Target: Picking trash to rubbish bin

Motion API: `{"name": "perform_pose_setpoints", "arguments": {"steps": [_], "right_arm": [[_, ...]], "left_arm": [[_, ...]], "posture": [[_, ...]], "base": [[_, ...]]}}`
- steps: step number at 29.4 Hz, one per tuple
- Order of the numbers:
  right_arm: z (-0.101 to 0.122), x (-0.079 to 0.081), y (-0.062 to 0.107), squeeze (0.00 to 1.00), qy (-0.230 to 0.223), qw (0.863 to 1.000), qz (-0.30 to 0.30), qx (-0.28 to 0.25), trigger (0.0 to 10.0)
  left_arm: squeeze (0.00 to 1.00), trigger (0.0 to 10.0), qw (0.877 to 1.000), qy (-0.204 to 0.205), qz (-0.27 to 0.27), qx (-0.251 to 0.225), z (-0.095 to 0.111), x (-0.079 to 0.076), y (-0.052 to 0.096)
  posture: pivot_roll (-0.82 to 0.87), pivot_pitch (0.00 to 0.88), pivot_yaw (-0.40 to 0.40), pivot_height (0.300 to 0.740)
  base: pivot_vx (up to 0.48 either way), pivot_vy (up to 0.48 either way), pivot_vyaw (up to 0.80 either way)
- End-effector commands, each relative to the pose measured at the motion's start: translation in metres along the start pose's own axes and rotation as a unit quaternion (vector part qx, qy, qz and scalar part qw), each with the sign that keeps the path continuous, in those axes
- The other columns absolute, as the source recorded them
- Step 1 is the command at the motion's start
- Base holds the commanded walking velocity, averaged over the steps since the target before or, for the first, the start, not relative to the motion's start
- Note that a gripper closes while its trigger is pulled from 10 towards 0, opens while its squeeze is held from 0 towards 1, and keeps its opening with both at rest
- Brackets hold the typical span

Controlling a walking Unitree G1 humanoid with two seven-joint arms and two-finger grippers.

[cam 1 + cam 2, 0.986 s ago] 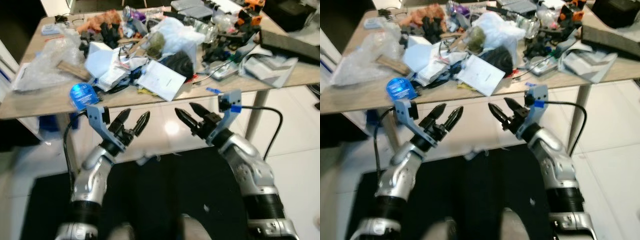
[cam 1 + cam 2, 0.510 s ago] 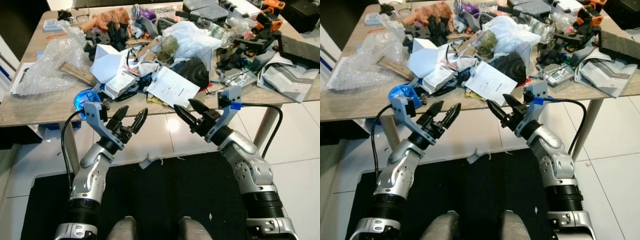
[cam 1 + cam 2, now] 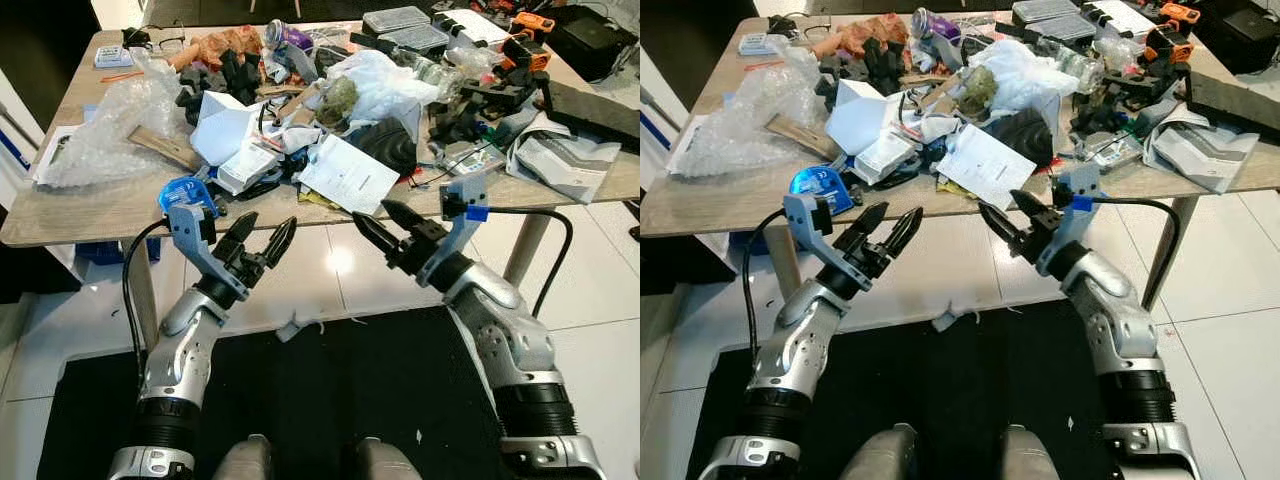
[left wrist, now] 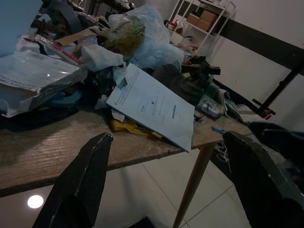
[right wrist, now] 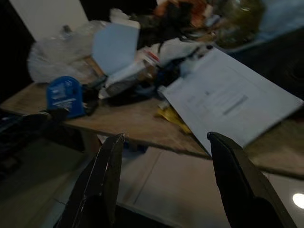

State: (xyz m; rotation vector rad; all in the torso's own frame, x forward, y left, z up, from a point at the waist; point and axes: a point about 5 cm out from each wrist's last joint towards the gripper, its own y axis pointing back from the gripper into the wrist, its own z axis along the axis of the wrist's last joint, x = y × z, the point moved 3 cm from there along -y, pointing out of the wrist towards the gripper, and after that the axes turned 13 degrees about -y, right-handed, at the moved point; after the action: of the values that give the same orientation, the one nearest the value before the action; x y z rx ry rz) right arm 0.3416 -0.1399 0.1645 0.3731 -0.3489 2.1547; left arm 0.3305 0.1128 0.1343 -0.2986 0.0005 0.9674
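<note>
A wooden table (image 3: 95, 215) carries a heap of trash: a white printed sheet (image 3: 349, 174) hanging over the front edge, a clear bubble-wrap bag (image 3: 105, 130), white packets (image 3: 245, 165), a crumpled white plastic bag (image 3: 385, 80) and a blue round item (image 3: 185, 190). My left gripper (image 3: 262, 238) is open and empty, held in front of the table edge below the blue item. My right gripper (image 3: 375, 222) is also open and empty, just below the white sheet (image 4: 152, 104), which also shows in the right wrist view (image 5: 232, 102).
Black foam pieces (image 3: 225, 75), a purple can (image 3: 285, 35), clear boxes (image 3: 400, 20), tools and grey booklets (image 3: 565, 160) crowd the table's far and right parts. A white scrap (image 3: 290, 326) lies on the tiled floor near a black mat (image 3: 330, 400). Table legs (image 3: 525, 250) stand at both sides.
The camera has drawn back and steadied, so more of the table shows. Both grippers stay open in front of the table edge, about as they were.
</note>
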Motion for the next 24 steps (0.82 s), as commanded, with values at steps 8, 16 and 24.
{"name": "perform_pose_setpoints", "arguments": {"steps": [8, 16, 24], "right_arm": [[0.0034, -0.0083, 0.0049, 0.0, 0.002, 1.0, -0.015, -0.001, 10.0], [0.0032, -0.0097, 0.0047, 0.0, 0.003, 1.0, -0.017, -0.001, 10.0], [0.0076, -0.0149, 0.006, 0.0, 0.01, 1.0, -0.028, -0.005, 10.0]], "left_arm": [[0.0, 10.0, 1.0, -0.008, -0.001, 0.014, -0.0062, -0.0013, 0.0032], [0.0, 10.0, 1.0, -0.009, -0.003, 0.012, -0.0051, -0.0018, 0.003], [0.0, 10.0, 1.0, -0.008, -0.003, 0.011, -0.0056, -0.0022, 0.0028]], "posture": [[-0.03, 0.123, -0.002, 0.74], [-0.03, 0.122, -0.001, 0.74], [-0.03, 0.12, -0.003, 0.74]], "base": [[0.246, 0.0, 0.0], [0.382, 0.0, 0.0], [0.382, 0.0, 0.0]]}}
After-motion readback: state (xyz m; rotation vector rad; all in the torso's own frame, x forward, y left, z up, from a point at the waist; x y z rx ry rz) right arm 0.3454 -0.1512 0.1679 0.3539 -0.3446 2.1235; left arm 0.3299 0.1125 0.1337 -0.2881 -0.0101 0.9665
